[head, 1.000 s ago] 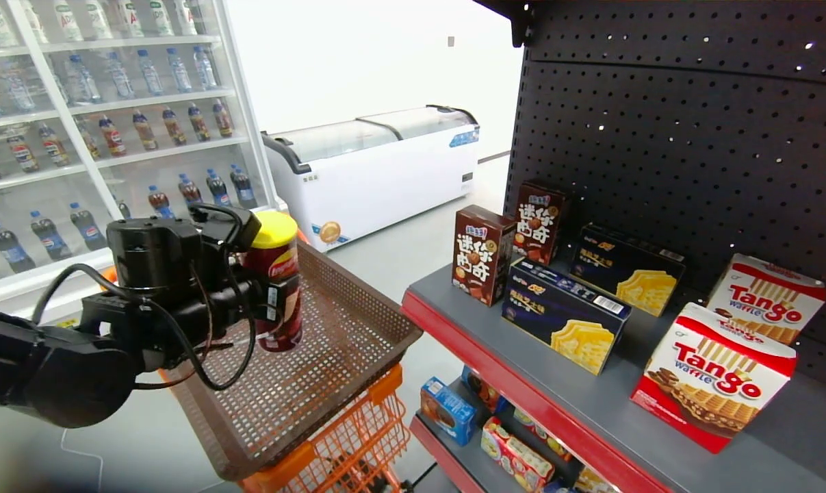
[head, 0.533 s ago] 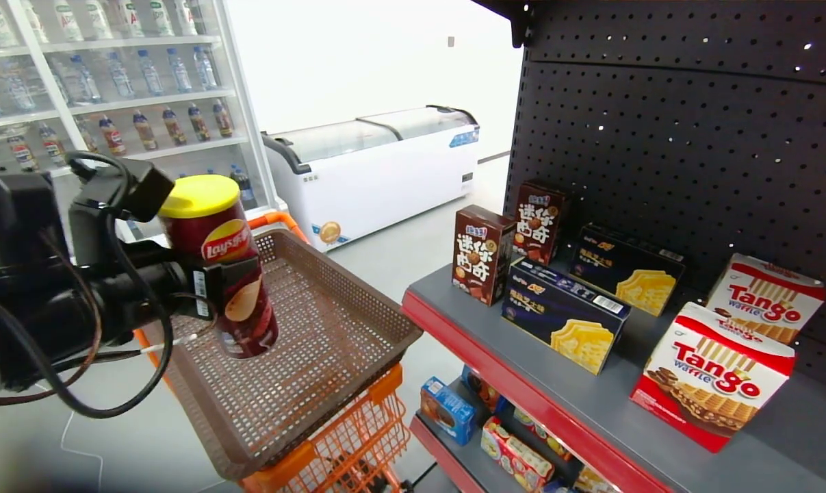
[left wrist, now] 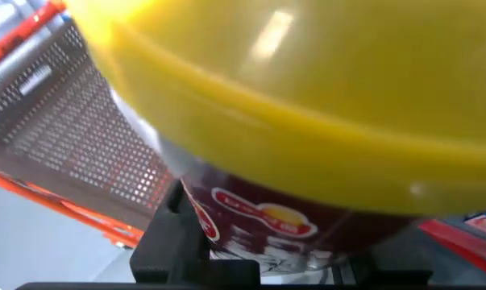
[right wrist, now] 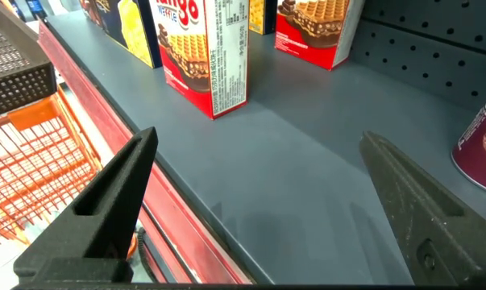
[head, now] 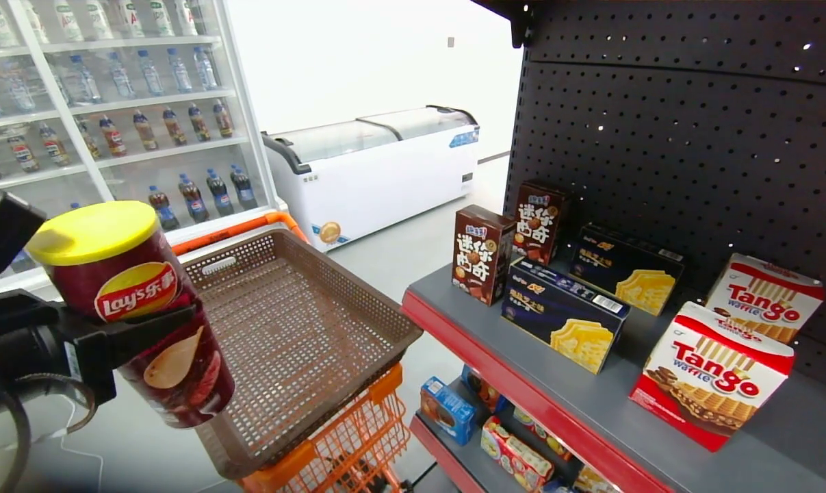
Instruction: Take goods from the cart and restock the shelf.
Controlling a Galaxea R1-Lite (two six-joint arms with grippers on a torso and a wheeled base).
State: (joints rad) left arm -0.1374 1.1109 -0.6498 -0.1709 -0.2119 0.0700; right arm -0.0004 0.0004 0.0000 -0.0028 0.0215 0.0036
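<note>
Head view: left claw (head: 139, 327) grips can (head: 180, 376) by cart (head: 347, 445); right claw (right wrist: 259, 143) gapes over shelf (right wrist: 307, 189).

- Left gripper (head: 136, 323): cut off at 9 o'clock edge; far finger hidden behind chip can (head: 176, 366).
- Lower packs (head: 447, 409), 5 o'clock: partly hidden under shelf (head: 457, 301).
- Second can (right wrist: 483, 149), right wrist view: cut by edge.

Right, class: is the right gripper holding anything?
No, the right gripper is open above the grey shelf with nothing between its jaws.
</note>
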